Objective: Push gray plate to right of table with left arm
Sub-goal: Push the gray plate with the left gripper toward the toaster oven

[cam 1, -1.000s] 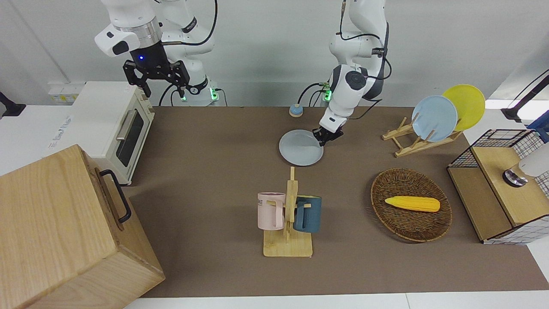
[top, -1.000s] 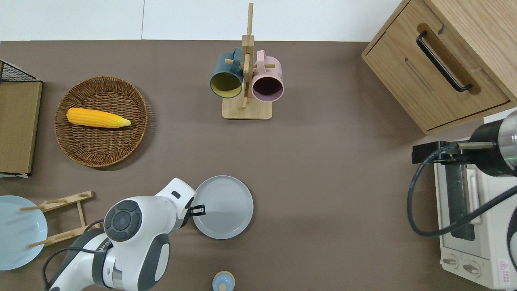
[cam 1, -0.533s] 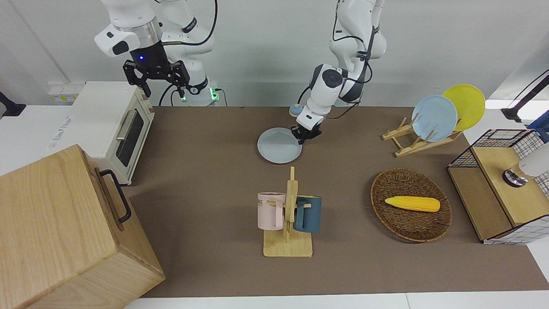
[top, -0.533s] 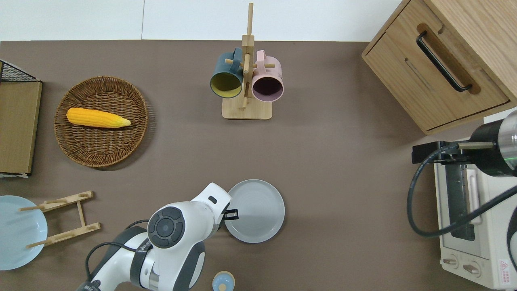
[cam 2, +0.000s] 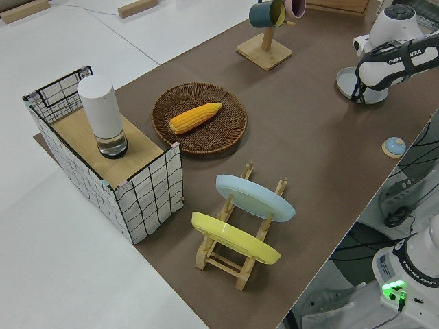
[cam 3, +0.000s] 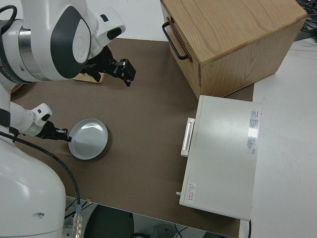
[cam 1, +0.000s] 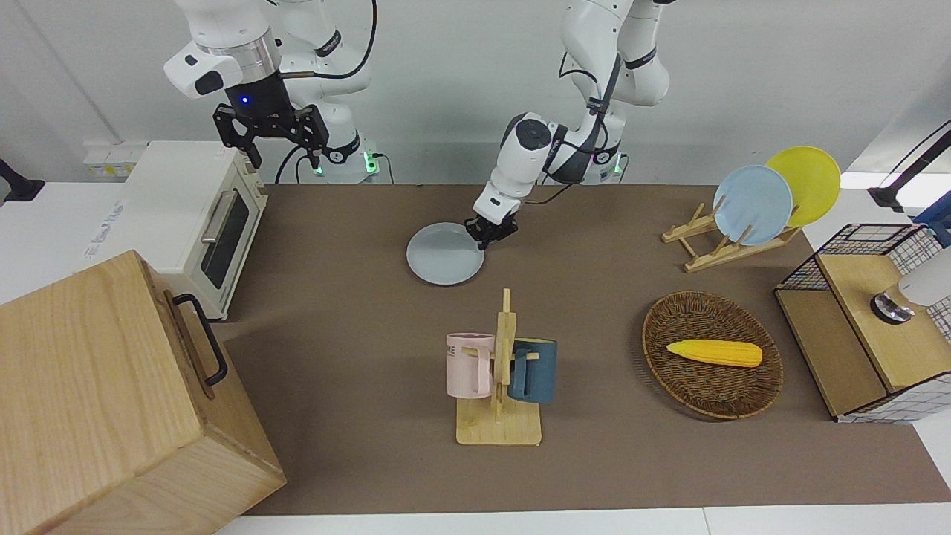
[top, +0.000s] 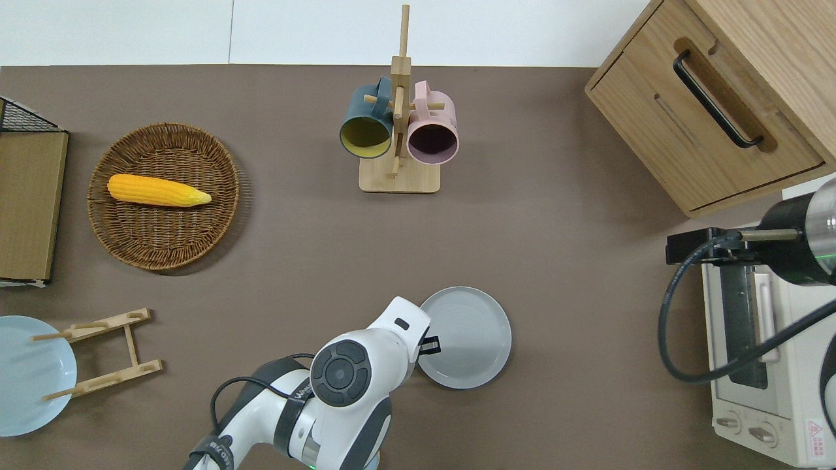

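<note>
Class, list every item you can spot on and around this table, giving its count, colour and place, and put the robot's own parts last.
gray plate: 1, pale gray, on the table, toward the right arm's end.
Mug rack: 1, wooden; teal mug and pink mug on it.
Basket: 1, brown wicker, holding yellow corn.
Plate stand: 1, wooden; blue plate and yellow plate in it.
Toaster oven: 1, white.
Wooden cabinet: 1.
left gripper: black, at the gray plate's rim.
Right arm: parked.

We see the gray plate [cam 1: 445,253] [top: 464,337] [cam 3: 88,139], round, shallow and pale with a raised rim, lying flat and empty on the brown table [cam 1: 356,245] [top: 562,261], nearer to the robots than the mug rack [cam 1: 499,371] [top: 398,117]. The left gripper [cam 1: 487,230] [top: 428,344] touches its rim.
</note>
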`<state>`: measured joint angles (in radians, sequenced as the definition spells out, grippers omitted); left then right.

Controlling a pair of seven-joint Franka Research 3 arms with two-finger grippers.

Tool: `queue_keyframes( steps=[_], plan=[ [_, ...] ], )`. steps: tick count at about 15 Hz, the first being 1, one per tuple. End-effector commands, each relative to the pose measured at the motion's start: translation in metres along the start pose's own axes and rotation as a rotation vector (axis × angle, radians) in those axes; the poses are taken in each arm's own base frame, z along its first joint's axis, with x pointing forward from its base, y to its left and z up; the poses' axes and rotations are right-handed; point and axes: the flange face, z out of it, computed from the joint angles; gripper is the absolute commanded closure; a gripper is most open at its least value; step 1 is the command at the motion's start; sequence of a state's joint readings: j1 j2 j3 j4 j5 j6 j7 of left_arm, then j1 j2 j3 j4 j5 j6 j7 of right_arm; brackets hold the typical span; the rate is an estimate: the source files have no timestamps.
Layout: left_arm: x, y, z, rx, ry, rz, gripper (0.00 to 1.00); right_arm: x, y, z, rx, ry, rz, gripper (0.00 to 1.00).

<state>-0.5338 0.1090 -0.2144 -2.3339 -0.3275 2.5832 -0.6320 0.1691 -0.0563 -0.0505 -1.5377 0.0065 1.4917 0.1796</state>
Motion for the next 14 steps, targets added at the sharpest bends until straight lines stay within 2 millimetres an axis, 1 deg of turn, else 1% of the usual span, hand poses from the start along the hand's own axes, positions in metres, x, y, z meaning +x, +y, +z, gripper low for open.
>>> queue_keyframes(
  steps=[1,4,5,7,9,10,12,14],
  plan=[
    [0.004,0.013,0.016,-0.006,-0.002,-0.014,1.00,0.000,-0.001,-0.001,-0.002,-0.007,-0.003,0.005],
    [0.000,0.023,0.018,-0.014,-0.006,-0.010,1.00,0.000,-0.001,-0.001,-0.002,-0.007,-0.003,0.005],
    [-0.001,0.030,0.016,-0.027,-0.005,-0.010,1.00,0.000,-0.001,-0.001,-0.002,-0.007,-0.003,0.005],
    [-0.003,0.040,0.018,-0.035,-0.009,-0.004,1.00,0.000,-0.001,-0.001,-0.002,-0.007,-0.003,0.005],
    [-0.003,0.043,0.021,-0.042,-0.017,-0.013,1.00,0.000,-0.001,-0.001,-0.002,-0.007,-0.003,0.005],
    [-0.002,0.047,0.018,-0.051,-0.013,-0.013,1.00,0.000,-0.001,-0.001,-0.002,-0.007,-0.003,0.005],
    [-0.001,0.048,0.022,-0.048,-0.017,-0.013,1.00,0.000,-0.001,-0.001,-0.002,-0.007,-0.003,0.005],
    [-0.001,0.049,0.021,-0.053,-0.017,-0.019,1.00,0.000,-0.001,-0.001,-0.002,-0.007,-0.003,0.005]
  ],
)
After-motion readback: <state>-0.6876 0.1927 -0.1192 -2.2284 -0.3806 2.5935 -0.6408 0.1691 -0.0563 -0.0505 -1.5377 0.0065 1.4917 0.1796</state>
